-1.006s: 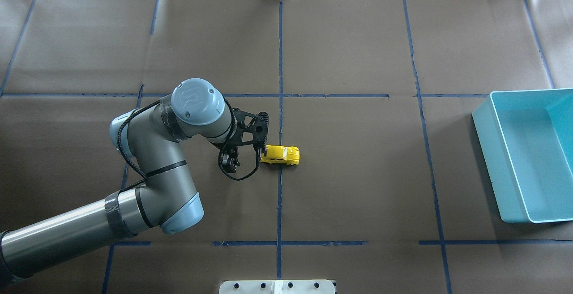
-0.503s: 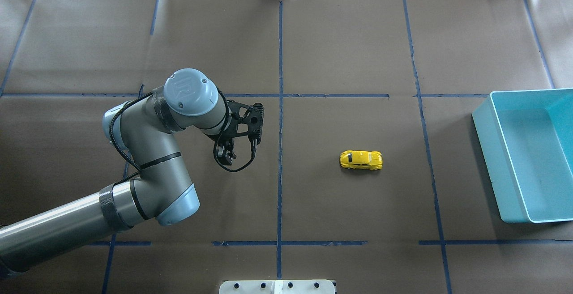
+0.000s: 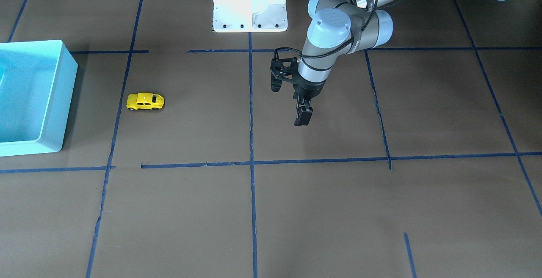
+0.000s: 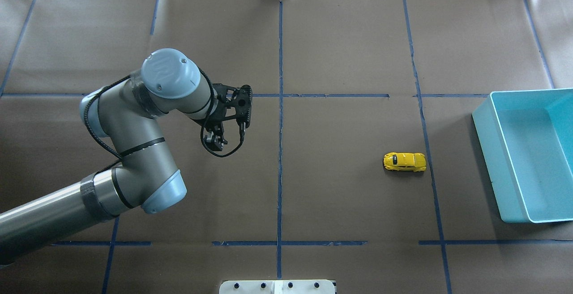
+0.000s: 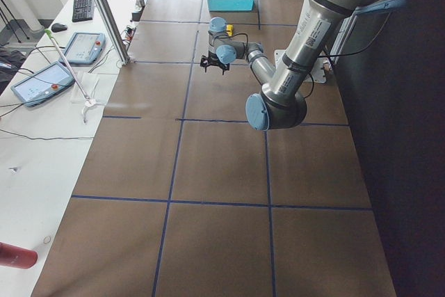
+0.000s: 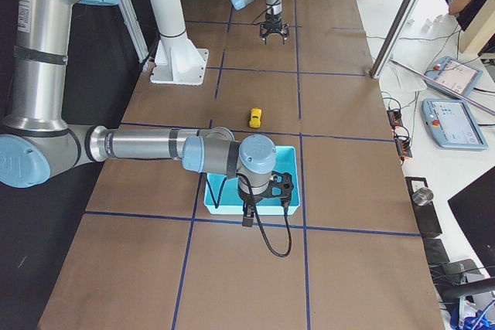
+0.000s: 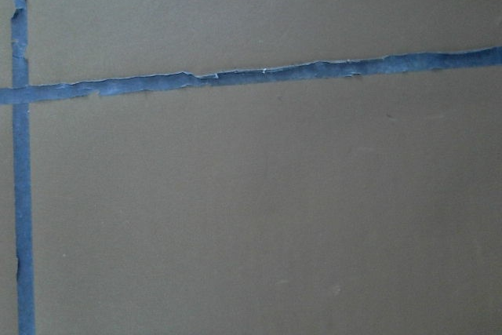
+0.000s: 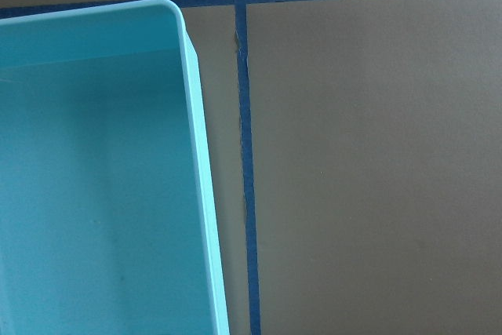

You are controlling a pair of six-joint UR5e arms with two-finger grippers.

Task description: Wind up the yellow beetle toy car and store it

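Observation:
The yellow beetle toy car (image 4: 404, 162) stands on its wheels on the brown table, alone, a short way left of the turquoise bin (image 4: 497, 159). It also shows in the front view (image 3: 145, 101) and the right side view (image 6: 254, 117). My left gripper (image 4: 214, 140) hangs far to the car's left, above the table, and looks open and empty; it also shows in the front view (image 3: 303, 117). My right gripper (image 6: 247, 220) shows only in the right side view, over the bin's near edge (image 6: 232, 208); I cannot tell whether it is open.
The right wrist view shows the bin's rim (image 8: 198, 154) and blue tape lines on the table. The robot's white base plate (image 3: 250, 11) is at the table's edge. The left wrist view shows only table and tape.
The car has rolled right, from beside my left gripper to near the bin. My left arm has drawn back to the left and away from the robot.

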